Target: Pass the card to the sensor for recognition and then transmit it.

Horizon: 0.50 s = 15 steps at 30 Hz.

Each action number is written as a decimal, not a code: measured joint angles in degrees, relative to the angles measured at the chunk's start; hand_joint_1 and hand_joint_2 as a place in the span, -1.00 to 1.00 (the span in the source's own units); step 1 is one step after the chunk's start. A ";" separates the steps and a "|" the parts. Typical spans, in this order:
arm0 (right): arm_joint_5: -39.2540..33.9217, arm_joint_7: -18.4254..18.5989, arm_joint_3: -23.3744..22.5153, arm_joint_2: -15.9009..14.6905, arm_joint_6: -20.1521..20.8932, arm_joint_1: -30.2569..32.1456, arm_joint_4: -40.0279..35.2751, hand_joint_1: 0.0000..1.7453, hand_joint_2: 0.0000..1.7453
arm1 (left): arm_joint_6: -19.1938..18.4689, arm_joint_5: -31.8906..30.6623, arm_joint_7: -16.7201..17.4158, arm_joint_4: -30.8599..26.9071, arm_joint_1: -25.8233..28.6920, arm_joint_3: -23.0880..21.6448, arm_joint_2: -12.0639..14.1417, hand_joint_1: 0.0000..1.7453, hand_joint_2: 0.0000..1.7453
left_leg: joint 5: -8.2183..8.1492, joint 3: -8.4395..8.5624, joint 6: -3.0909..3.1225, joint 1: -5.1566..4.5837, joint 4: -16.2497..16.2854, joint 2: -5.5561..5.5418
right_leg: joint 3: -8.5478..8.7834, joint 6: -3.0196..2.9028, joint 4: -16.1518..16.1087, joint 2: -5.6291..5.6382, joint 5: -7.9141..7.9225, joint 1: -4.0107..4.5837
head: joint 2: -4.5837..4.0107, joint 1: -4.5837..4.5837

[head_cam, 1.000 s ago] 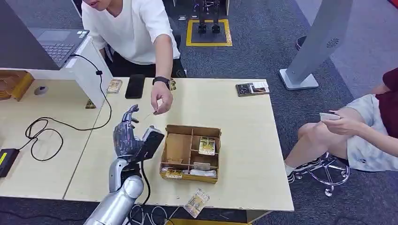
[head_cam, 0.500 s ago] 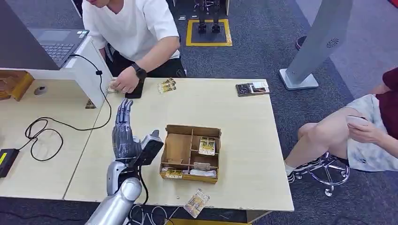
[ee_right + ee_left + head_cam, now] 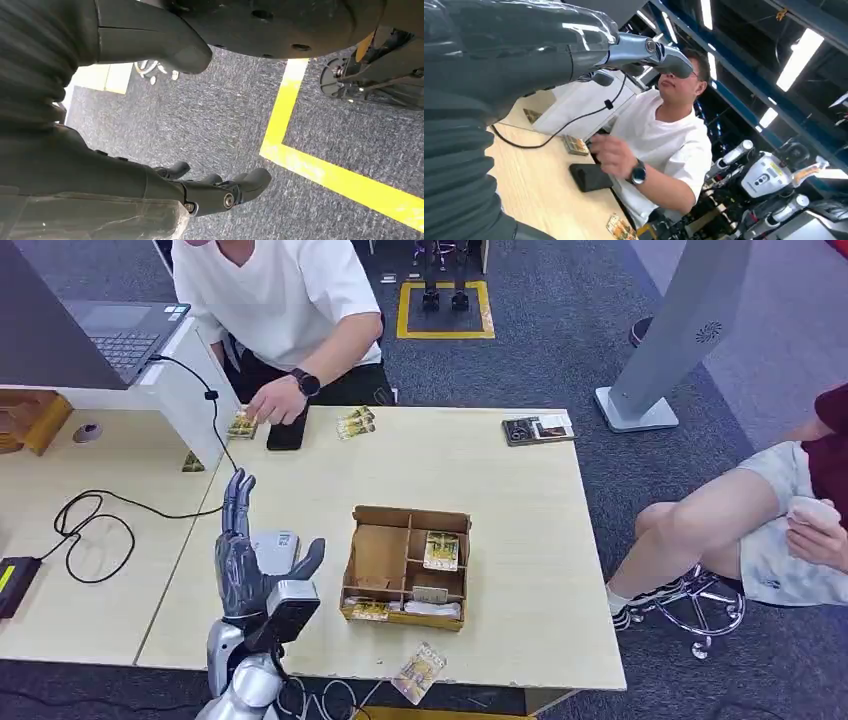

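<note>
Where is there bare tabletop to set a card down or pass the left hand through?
Widest bare patch: right of the cardboard organizer, up to the booklet. Another lies between the organizer and the card packs. Crowded: the far-left corner, where the person's hand, phone and black cable sit beyond the left hand.

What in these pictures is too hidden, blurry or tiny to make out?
- Small white device on the table, head view: partly behind the robot's raised left hand.
- Printed cards in the brown cardboard divided box, head view: print too small.
- Person's hand, left wrist view: blurred.
- Seated person's hands, head view: cut by the edge.
</note>
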 joint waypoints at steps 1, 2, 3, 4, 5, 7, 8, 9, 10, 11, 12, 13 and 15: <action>0.00 0.00 0.02 -0.02 0.00 0.03 -0.02 -1.00 1.00 | 0.00 0.09 -0.60 -0.84 0.91 -0.07 0.37 -1.00 1.00 | 0.00 0.00 0.00 0.00 0.00 0.00 | 0.00 0.00 0.00 0.01 0.00 0.00 | 0.00 0.00; 0.00 -0.02 0.00 -0.02 0.00 0.08 -0.02 -1.00 1.00 | 0.00 0.09 -1.12 -1.73 1.73 -0.26 0.65 -1.00 1.00 | 0.00 0.00 0.00 0.00 0.00 0.00 | 0.00 0.00 0.00 0.00 0.00 0.00 | 0.00 0.00; 0.00 -0.04 0.00 -0.02 0.00 0.11 -0.02 -1.00 1.00 | 0.00 0.11 -1.71 -2.44 2.47 -0.37 0.90 -1.00 1.00 | 0.00 0.00 0.00 0.00 0.00 0.00 | 0.00 0.00 0.00 -0.01 0.00 0.00 | 0.00 0.00; -0.02 -0.07 0.00 -0.02 0.00 0.12 -0.02 -1.00 1.00 | 0.00 0.13 -2.17 -3.09 3.12 -0.44 1.11 -1.00 1.00 | 0.00 0.00 0.00 0.00 0.00 0.00 | 0.00 0.00 0.00 -0.01 0.00 0.00 | 0.00 0.00; -0.02 -0.09 0.02 -0.02 0.00 0.14 -0.02 -1.00 1.00 | 0.00 0.18 -2.50 -3.64 3.72 -0.48 1.33 -1.00 1.00 | 0.00 0.00 0.00 0.00 0.00 0.00 | 0.00 0.00 0.00 0.00 0.00 0.00 | 0.00 0.00; -0.07 -0.22 0.00 -0.02 0.00 0.21 -0.04 -1.00 1.00 | 0.00 -0.04 -3.75 -4.62 4.78 -0.55 1.62 -1.00 1.00 | 0.00 -0.01 0.00 0.00 0.00 0.00 | 0.00 0.00 0.00 0.00 -0.01 0.00 | 0.00 0.02; -0.07 -0.24 0.00 -0.04 0.00 0.26 -0.07 -1.00 1.00 | 0.00 -0.09 -4.68 -5.23 5.40 -0.61 1.79 -1.00 1.00 | 0.00 0.00 0.00 0.00 0.00 0.00 | 0.00 0.00 0.00 0.00 0.00 0.00 | 0.00 0.00; -0.09 -0.26 0.00 -0.04 0.00 0.28 -0.09 -1.00 1.00 | 0.00 -0.04 -5.33 -5.79 5.97 -0.72 1.92 -1.00 1.00 | 0.00 -0.01 0.00 0.00 0.00 0.00 | 0.00 0.00 0.00 0.00 0.00 0.00 | 0.00 0.00; -0.15 -0.37 0.00 -0.04 0.00 0.30 -0.09 -1.00 1.00 | 0.00 -0.09 -5.88 -6.15 6.51 -0.79 2.10 -1.00 1.00 | 0.00 0.00 0.00 0.00 0.00 0.00 | 0.00 0.00 0.00 0.00 0.00 0.00 | 0.00 0.00; -0.37 -0.50 0.00 -0.07 0.02 0.31 -0.11 -1.00 1.00 | 0.00 -0.22 -6.39 -6.52 7.09 -0.81 2.27 -1.00 1.00 | 0.00 0.00 0.00 0.00 0.00 0.00 | 0.00 0.00 0.00 0.00 0.00 0.00 | 0.00 0.00; -0.46 -0.57 0.00 -0.07 0.02 0.32 -0.11 -1.00 1.00 | 0.00 -0.46 -6.89 -6.85 7.61 -0.81 2.40 -1.00 1.00 | 0.00 0.00 0.00 0.00 0.00 0.00 | 0.00 0.00 0.00 0.00 0.00 0.00 | 0.00 0.00; -0.61 -0.63 0.00 -0.07 0.04 0.33 -0.11 -1.00 1.00 | 0.00 -0.78 -7.50 -7.13 8.09 -0.81 2.53 -1.00 1.00 | 0.00 0.00 0.00 0.00 0.00 0.00 | 0.00 0.00 -0.01 0.00 -0.01 0.00 | 0.00 0.02; -0.70 -0.70 0.00 -0.09 0.13 0.33 -0.11 -1.00 1.00 | 0.00 -1.49 -7.79 -7.46 9.03 -0.87 2.82 -1.00 1.00 | 0.00 0.00 0.00 0.00 0.00 0.00 | 0.00 0.00 -0.01 0.00 -0.01 0.00 | 0.00 0.00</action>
